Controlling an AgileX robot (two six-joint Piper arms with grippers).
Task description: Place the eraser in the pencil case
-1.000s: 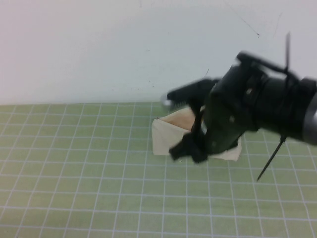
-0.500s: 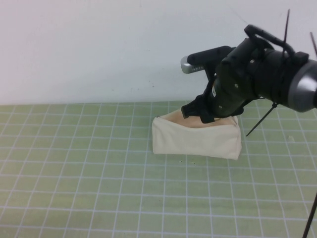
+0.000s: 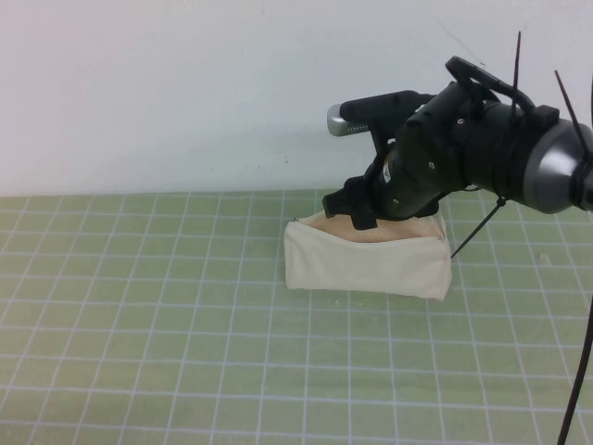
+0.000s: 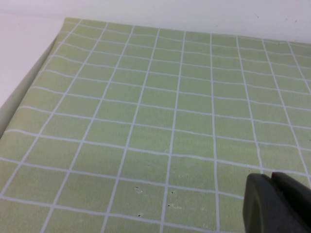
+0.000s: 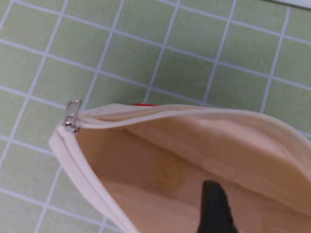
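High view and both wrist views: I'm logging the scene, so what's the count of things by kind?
Pencil case, open on the mat: 1
Eraser: 0 visible
Right tool, above the case opening: 1
Left tool, low over bare mat: 1
Mat: 1
Total: 4

Right gripper (image 3: 347, 206) over open pencil case (image 3: 367, 262)

Lab-style test bench: green grid cutting mat (image 3: 148, 315), bare white wall (image 3: 167, 93).
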